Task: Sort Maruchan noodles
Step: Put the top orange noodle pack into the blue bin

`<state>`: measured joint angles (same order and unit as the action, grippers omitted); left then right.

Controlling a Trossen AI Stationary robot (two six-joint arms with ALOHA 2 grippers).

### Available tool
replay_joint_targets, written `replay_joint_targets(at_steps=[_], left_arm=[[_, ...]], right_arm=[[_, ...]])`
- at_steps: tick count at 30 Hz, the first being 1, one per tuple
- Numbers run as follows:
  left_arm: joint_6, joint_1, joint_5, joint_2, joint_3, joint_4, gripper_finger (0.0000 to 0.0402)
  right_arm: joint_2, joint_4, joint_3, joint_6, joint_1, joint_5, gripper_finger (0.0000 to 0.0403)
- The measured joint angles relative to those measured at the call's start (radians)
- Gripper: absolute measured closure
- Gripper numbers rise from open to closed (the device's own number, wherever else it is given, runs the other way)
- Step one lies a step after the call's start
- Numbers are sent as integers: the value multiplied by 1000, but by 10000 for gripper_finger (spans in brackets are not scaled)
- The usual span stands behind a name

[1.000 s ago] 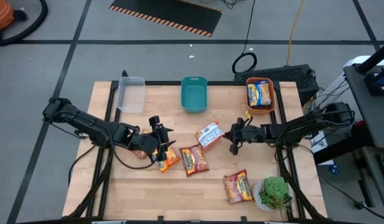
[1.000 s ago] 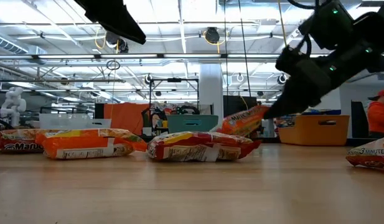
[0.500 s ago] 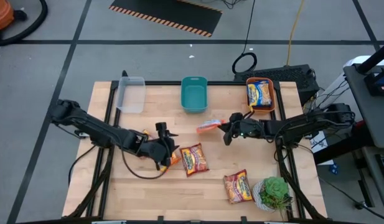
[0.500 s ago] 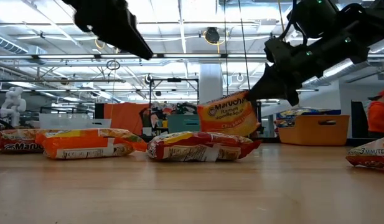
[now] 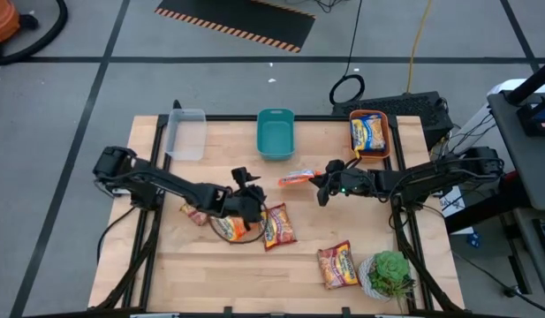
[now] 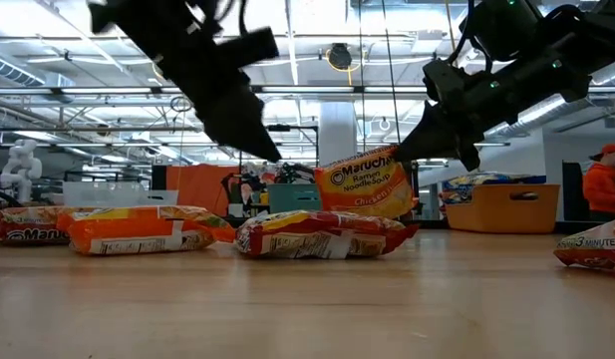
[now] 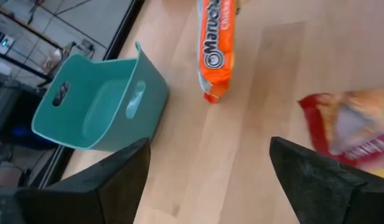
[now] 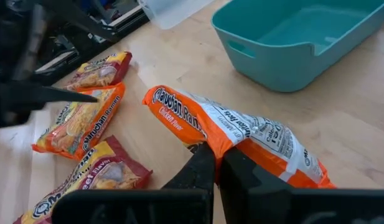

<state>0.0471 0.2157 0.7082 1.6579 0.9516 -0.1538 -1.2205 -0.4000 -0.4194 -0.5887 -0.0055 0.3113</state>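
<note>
Several Maruchan noodle packets lie flat on the wooden table: an orange one [image 5: 232, 228], a red one [image 5: 276, 225], another at the left [image 5: 194, 215] and one near the plant [image 5: 337, 265]. One more lies in the orange bin [image 5: 367, 134]. My left gripper [image 5: 252, 187] hangs open above the orange and red packets and touches nothing; its wrist view shows both fingers wide apart [image 7: 210, 177]. At mid-table my right gripper [image 5: 322, 184] is shut on an orange-and-white packet [image 5: 298, 177], which the low view shows face-on [image 6: 365, 182]. My right gripper pinches the orange-and-white packet between its two fingers by one edge of the wrapper [image 8: 224, 144]. The fingers come from the table's right side, slanting a little downward. The packet stands on edge, tilted; in the low view the red packet hides its lower edge.
A teal bin [image 5: 275, 132] and a clear bin [image 5: 185, 132] stand along the far edge, with the orange bin [image 5: 382, 141] at the far right. A green potted plant [image 5: 389, 274] sits at the near right corner. Bare wood lies along the near edge.
My left gripper has gone down and toward the table's right, over the orange and red packets, and its fingers have opened wider. My right gripper has lifted the orange-and-white packet off the table and turned it up on edge, then held still.
</note>
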Motion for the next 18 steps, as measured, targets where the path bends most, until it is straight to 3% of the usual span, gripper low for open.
replay_joint_targets(at_steps=[9,13,18], left_arm=[[-135,-26,0,166,0,356,67],[-170,-40,-10,205,0,422,67],[-162,-79,-126,209,-1,423,67]], right_arm=[[-25,-2,0,-32,7,-2,403],[-36,-13,0,-32,27,-2,403],[-38,-33,0,-33,54,-2,403]])
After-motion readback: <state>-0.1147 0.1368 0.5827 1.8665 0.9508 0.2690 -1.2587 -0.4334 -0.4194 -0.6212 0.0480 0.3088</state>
